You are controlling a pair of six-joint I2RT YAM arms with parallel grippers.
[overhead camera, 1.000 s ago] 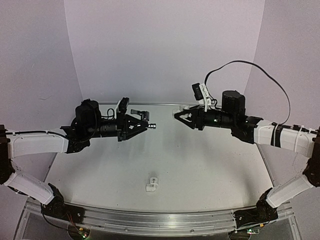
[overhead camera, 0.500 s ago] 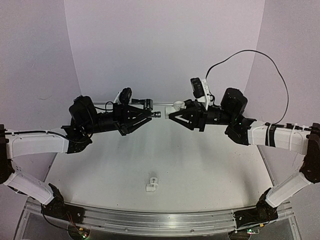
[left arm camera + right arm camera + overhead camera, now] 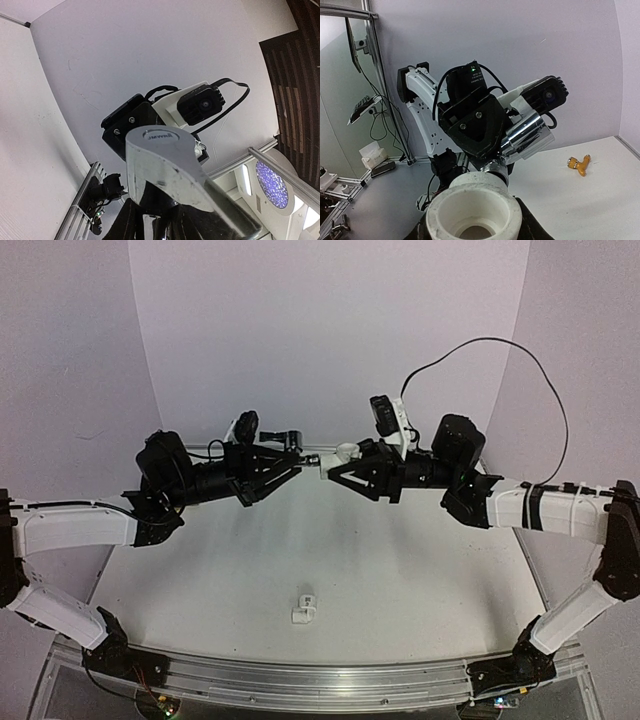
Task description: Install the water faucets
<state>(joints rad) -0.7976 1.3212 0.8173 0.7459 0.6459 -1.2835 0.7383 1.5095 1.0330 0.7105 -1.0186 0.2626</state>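
Robotics lab: curved white backdrop (image 3: 330, 340), aluminium mounting rail (image 3: 320, 680), white table (image 3: 400, 580).

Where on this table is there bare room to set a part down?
Bare table runs from the loose white fitting to the right arm, and likewise left of it. Crowded above the far centre: left gripper with silver faucet meets right gripper with held white fitting.

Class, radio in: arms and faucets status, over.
Left gripper shut on silver faucet. Right gripper shut on white fitting, thread at its mouth. Brass faucet aside on table.
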